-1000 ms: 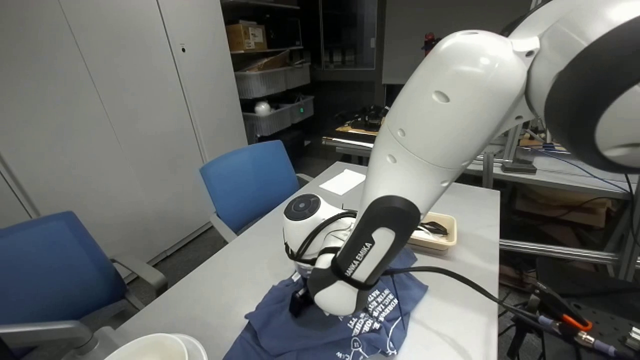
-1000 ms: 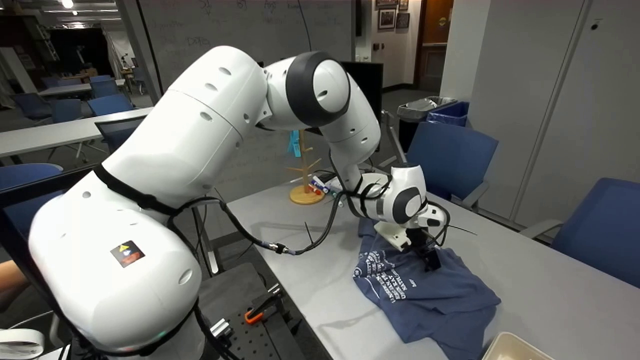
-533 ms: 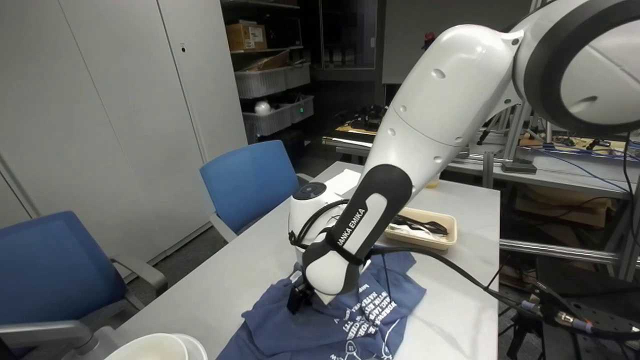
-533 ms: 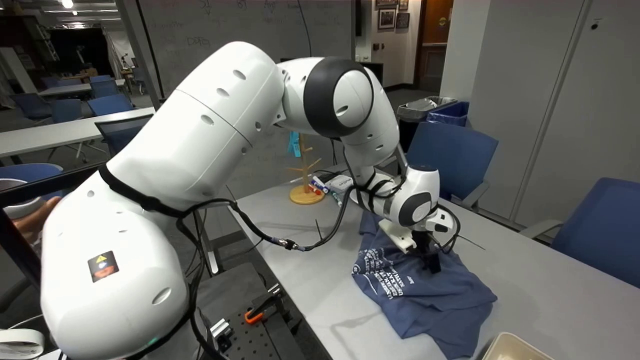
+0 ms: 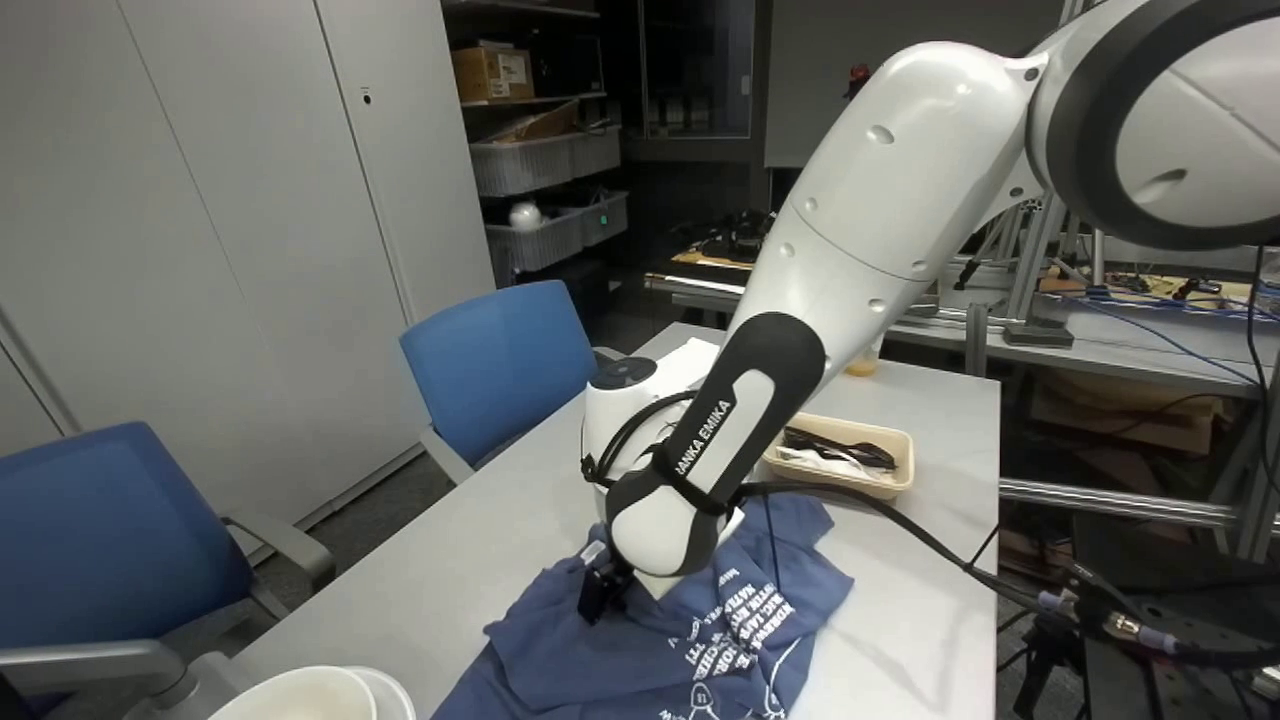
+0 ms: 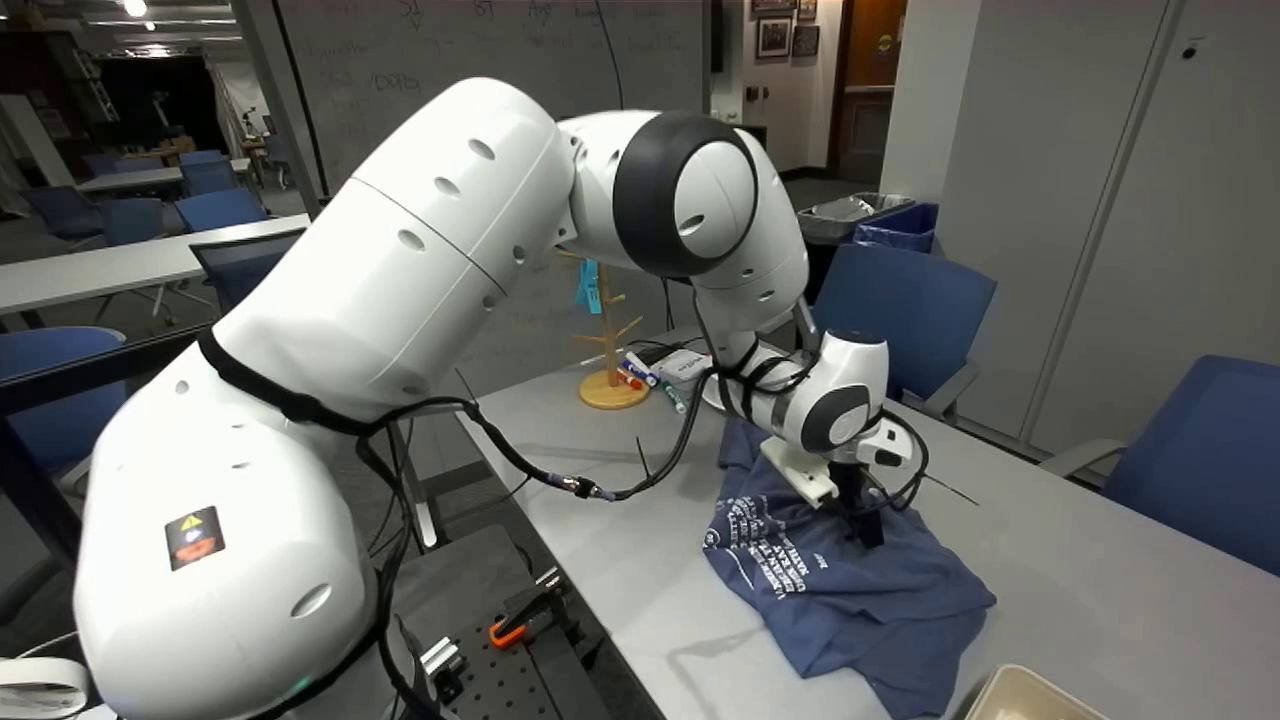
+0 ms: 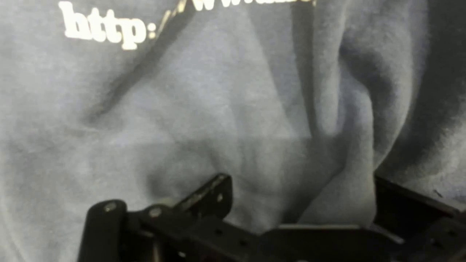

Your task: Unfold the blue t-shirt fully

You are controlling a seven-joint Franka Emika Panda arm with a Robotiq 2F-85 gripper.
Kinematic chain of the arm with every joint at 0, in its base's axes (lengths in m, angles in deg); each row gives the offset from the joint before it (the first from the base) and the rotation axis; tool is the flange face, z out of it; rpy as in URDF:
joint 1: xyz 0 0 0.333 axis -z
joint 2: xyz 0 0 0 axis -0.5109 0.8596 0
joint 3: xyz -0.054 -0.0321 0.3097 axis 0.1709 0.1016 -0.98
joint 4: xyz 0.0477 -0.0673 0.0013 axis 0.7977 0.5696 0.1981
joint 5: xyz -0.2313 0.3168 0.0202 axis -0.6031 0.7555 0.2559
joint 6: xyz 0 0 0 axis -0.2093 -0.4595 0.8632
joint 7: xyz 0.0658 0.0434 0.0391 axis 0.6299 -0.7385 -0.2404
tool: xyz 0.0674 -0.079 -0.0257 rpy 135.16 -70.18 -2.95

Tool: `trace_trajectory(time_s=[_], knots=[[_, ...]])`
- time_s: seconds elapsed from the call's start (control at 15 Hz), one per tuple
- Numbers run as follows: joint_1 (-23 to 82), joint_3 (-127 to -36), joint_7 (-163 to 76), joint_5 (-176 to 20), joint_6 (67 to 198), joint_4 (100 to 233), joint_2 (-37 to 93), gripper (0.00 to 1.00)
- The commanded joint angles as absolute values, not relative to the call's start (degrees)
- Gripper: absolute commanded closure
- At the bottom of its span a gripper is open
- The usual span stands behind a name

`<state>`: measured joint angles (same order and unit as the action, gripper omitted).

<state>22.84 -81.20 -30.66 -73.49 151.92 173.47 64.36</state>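
And the gripper (image 7: pixel 300 182) is right down over the blue t-shirt (image 5: pixel 600 660), fingers (image 7: pixel 220 193) spread wide, nothing pinched between them yet. The shirt lies rumpled on the table (image 5: pixel 450 560), directly under the fingertips, cloth reaching out to either side. In the wrist view a standing fold (image 7: pixel 355 189) rises in the gap, hard over toward one finger; whether it touches that finger is too blurred to call.

So this reads as the grasp that comes before the pull. To do it well: shift until the fold stands midway between the fingers, take only its crest, close gently. Bite deep and the under-layer will likely come too, the whole shirt sliding as one bundle. Once pinched, a low lift and a slow draw away from the white "http:" lettering (image 7: pixel 105 27) ahead of the fingertips should let the creases open. Go easy toward the cream tray (image 5: pixel 870 486), near the shirt's edge but well apart from the fingers.

Up above, a long reach from the Panda arm (image 6: pixel 400 260): elbow (image 6: pixel 690 195) high, forearm (image 6: pixel 755 275) sloping steeply down, wrist (image 6: pixel 845 395) low over the cloth, gripper pointing at the table. A black cable (image 6: pixel 578 487) sags on the base side of the fingers.
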Motion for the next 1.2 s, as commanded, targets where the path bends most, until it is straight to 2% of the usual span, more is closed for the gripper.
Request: trace_trajectory(time_s=[0.0, 0.47, 1.0, 1.07, 1.13], knots=[[21.41, -77.76, -29.74, -74.37, 149.39, 176.66, 59.97, 0.00], [21.23, -73.67, -28.54, -76.77, 145.68, 181.83, 51.58, 0.00], [21.58, -75.67, -24.90, -75.45, 147.11, 181.05, 50.89, 0.00], [21.20, -75.84, -24.12, -75.51, 148.14, 180.35, 51.68, 0.02], [20.90, -75.98, -23.50, -75.62, 148.44, 179.63, 52.35, 0.10]])
